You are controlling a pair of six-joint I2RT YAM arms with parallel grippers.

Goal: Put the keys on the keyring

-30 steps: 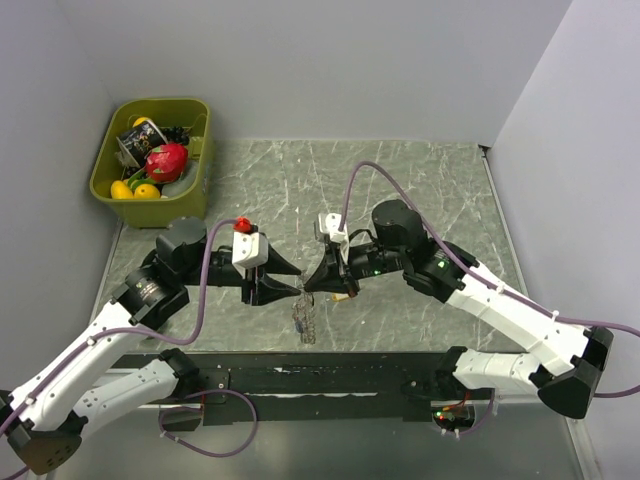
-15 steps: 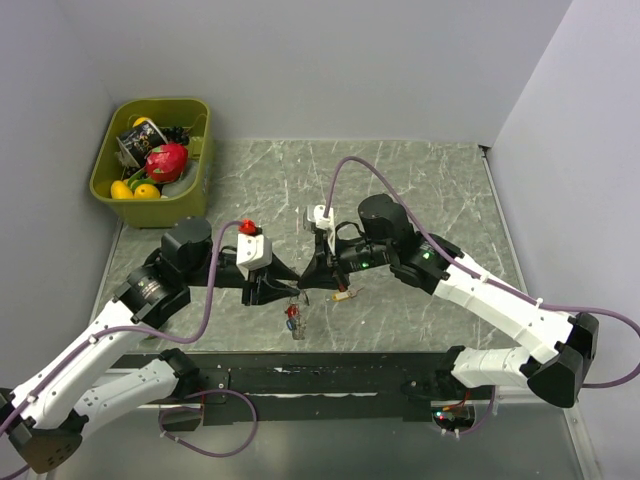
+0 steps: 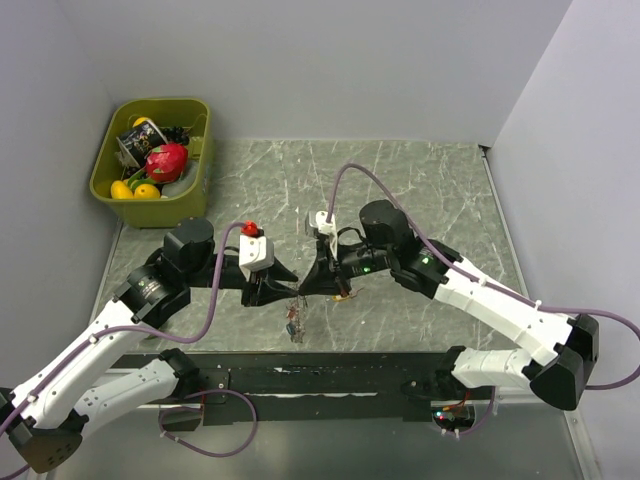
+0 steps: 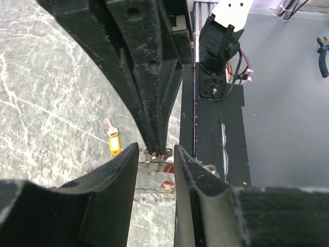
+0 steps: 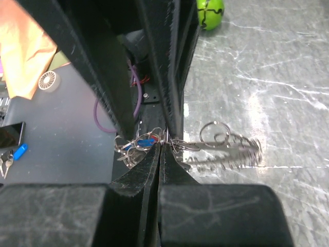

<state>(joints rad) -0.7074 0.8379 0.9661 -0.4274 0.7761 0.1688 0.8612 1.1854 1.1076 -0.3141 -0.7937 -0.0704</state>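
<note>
The right jaws are clamped on the keyring (image 5: 226, 148), which hangs just past their tips. The left jaws stand half parted astride that pinch, empty. The ring looks light, springy and slippery; bare wire beside the pinch suits holding.

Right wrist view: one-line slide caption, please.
Right claw shut on the blurred keyring, the open left claw straddling the pinch above the marble table.

an olive bin (image 3: 190, 200) of toy fruit (image 3: 166, 160) sits on the marble table (image 3: 420, 180), far left corner.
</note>
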